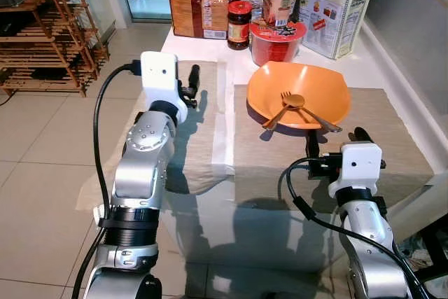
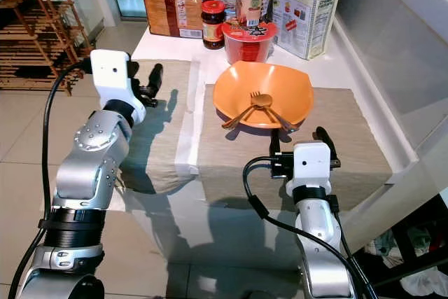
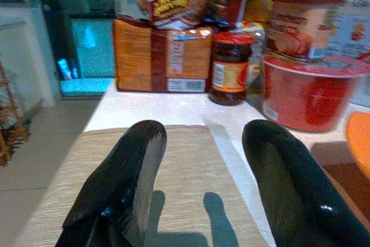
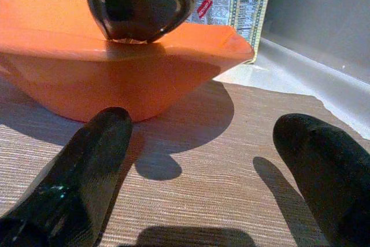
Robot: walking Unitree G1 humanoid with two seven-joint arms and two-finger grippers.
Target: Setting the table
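Both grippers (left [image 3: 202, 183], right [image 4: 202, 172]) spread, empty; orange bowl [image 1: 308, 89] holds seemingly two utensils [image 1: 290, 106].

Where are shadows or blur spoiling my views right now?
Left eye view: sharp; hard light throws dark arm shadows over the left placemat and the table's front edge. Right wrist view: the spoon end hanging over the orange bowl is close and soft, and the right tool casts finger shadows on the mat. Left wrist view: the left tool looms blurred; the jar is slightly soft.
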